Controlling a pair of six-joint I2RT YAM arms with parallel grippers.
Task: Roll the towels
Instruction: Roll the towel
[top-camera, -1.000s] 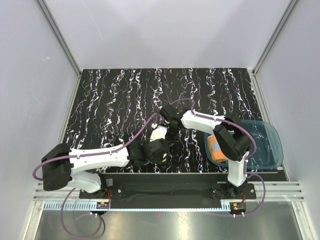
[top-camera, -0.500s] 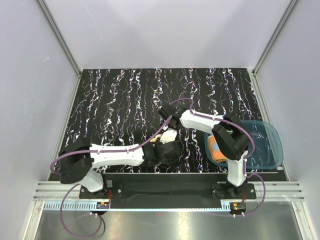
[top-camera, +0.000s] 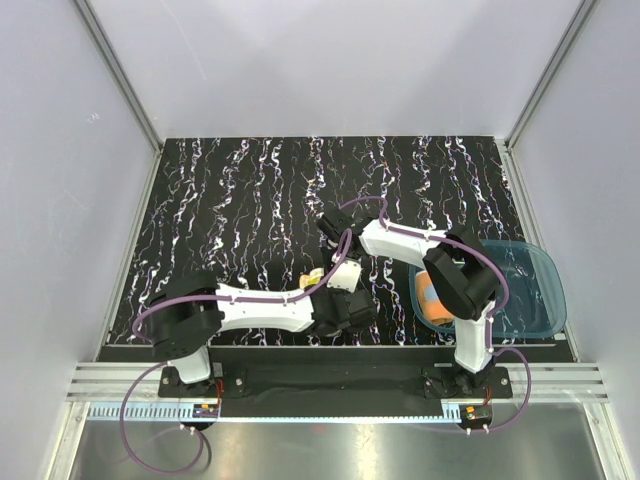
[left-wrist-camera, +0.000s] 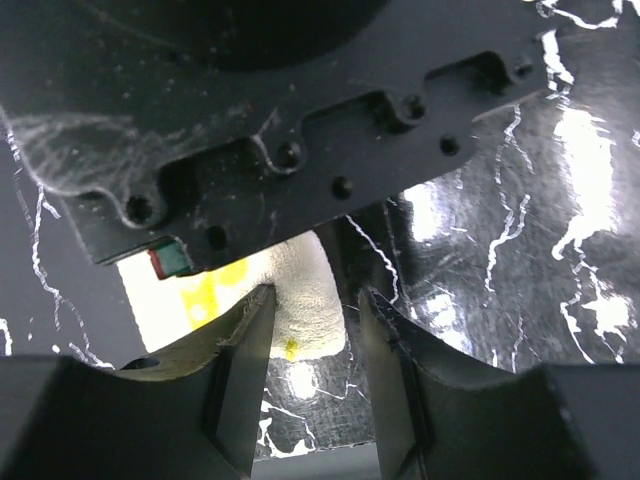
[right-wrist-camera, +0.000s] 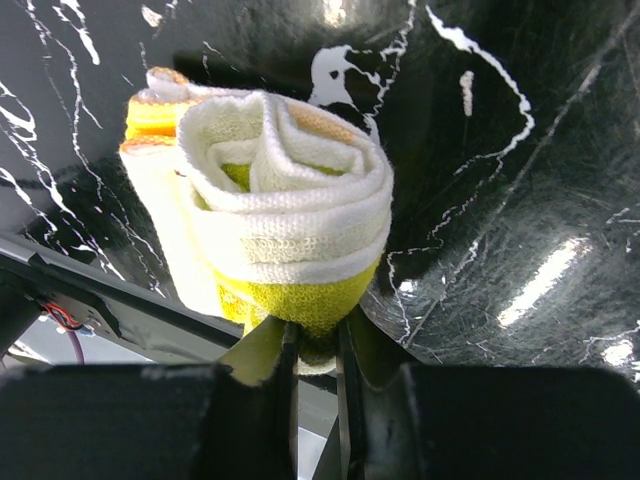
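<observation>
Your right claw (right-wrist-camera: 316, 338) is pinched nearly shut on the bottom fold of the yellow towel (right-wrist-camera: 290, 190). The towel is wound into a roll that fills the middle of the right wrist view. That grip looks meant to stop the coil springing loose. Your left claw (left-wrist-camera: 314, 295) is open and holds nothing. Its jaws stand either side of the roll's white end, low in the centre of its view, placed, I judge, to take over or steady the roll. In the top view all this sits at lower centre of the table (top-camera: 220, 200). The orange towel (top-camera: 432, 293) lies in the tray (top-camera: 535, 300) at lower right, partly behind the right arm. You can't tell from here whether it is rolled.
</observation>
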